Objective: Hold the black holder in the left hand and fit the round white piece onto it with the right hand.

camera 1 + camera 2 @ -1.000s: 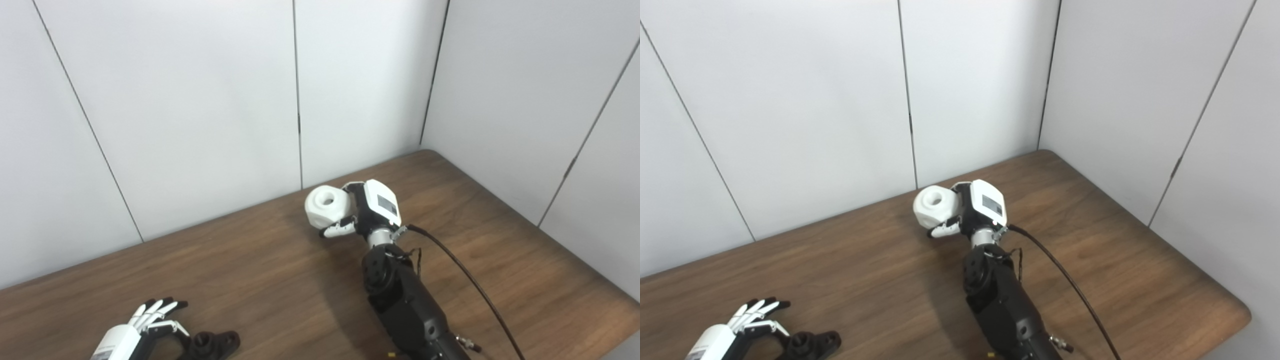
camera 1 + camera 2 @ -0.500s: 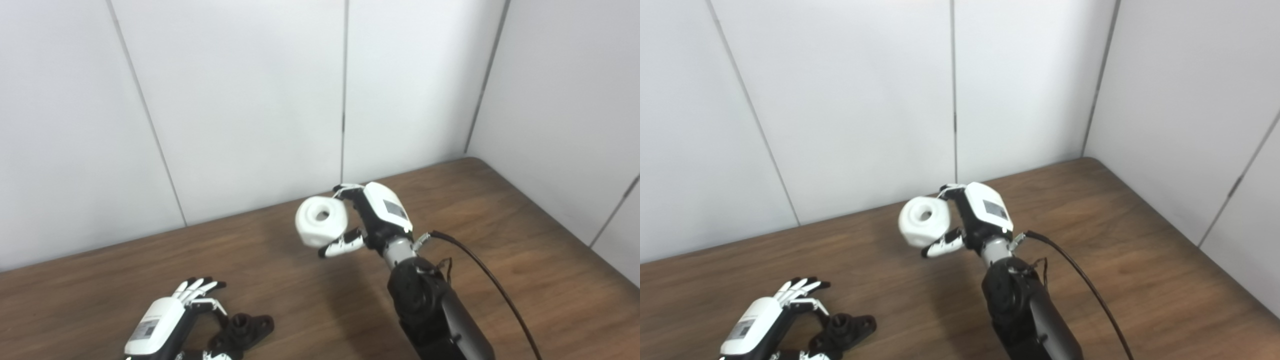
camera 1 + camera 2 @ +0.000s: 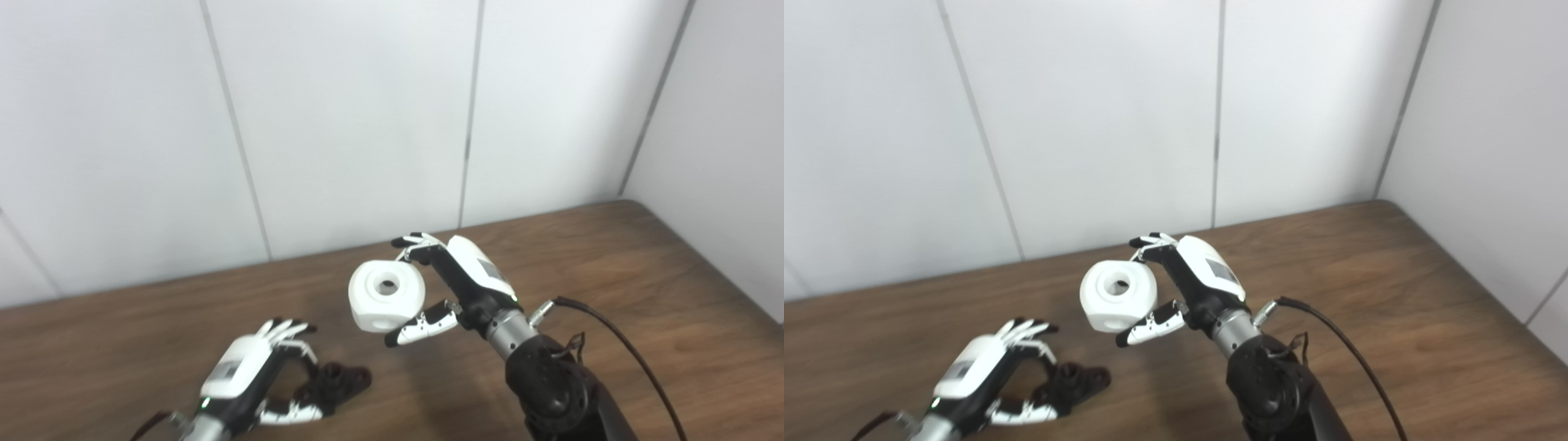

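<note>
Brown wooden table point(image 3: 612, 288): working surface.

Round white plastic piece with centre hole point(image 3: 386, 295): raised above table, clamped between fingers and thumb of right hand point(image 3: 465, 288).

Small black plastic holder point(image 3: 1077, 380): raised above table, left hand point(image 3: 989, 373) curled round it; firm grasp or not, cannot tell.

Advice: bring hands together, then line hole up over post.
</note>
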`<state>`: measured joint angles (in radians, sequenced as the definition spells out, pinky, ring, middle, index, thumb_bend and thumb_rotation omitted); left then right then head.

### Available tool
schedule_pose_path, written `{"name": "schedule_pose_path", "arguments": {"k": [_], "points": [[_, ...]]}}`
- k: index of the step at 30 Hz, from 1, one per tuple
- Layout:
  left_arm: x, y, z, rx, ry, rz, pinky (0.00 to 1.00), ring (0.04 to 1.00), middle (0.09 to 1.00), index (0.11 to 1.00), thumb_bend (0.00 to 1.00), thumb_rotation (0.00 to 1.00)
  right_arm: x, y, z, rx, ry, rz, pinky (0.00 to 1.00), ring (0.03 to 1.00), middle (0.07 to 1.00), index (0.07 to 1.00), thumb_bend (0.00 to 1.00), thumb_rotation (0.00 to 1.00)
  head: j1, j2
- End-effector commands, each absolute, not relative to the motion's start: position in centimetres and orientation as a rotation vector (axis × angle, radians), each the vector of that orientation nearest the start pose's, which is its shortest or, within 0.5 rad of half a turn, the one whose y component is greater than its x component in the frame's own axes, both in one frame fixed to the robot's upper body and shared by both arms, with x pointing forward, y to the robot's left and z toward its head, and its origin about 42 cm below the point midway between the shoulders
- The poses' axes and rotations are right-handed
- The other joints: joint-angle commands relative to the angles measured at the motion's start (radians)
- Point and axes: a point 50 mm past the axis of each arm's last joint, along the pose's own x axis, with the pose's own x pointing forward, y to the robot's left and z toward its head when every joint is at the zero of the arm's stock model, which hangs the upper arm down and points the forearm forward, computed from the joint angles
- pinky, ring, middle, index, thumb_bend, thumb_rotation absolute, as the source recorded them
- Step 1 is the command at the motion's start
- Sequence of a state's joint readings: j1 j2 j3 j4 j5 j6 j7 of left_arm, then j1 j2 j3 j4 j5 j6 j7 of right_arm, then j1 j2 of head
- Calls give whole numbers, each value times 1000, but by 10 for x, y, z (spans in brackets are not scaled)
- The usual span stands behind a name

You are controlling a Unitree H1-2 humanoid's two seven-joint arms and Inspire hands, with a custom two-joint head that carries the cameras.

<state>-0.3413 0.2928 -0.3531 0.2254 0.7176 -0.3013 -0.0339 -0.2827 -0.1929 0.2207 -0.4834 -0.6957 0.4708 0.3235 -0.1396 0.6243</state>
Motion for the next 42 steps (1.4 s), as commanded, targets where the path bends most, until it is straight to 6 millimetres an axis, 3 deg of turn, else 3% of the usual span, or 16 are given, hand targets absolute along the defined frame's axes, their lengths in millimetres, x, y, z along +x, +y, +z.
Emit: {"name": "schedule_pose_path", "arguments": {"k": [1, 19, 34, 42], "points": [[378, 180, 156, 1078, -511, -498, 1000, 933, 875, 481, 518, 49, 313, -179, 281, -831, -320, 179, 797, 947, 872, 479, 511, 137, 5, 6], [368, 161, 167, 1087, -506, -538, 1000, 945, 888, 482, 518, 51, 307, -156, 240, -849, -251, 362, 768, 962, 904, 479, 511, 141, 69, 41], [359, 147, 164, 1055, -553, -552, 1000, 941, 874, 480, 517, 53, 318, -160, 210, -845, -223, 339, 806, 959, 908, 479, 509, 139, 104, 29], [356, 144, 163, 1062, -541, -563, 1000, 955, 881, 481, 516, 54, 329, -161, 203, -782, -221, 290, 823, 959, 905, 479, 510, 136, 109, 24]]}}
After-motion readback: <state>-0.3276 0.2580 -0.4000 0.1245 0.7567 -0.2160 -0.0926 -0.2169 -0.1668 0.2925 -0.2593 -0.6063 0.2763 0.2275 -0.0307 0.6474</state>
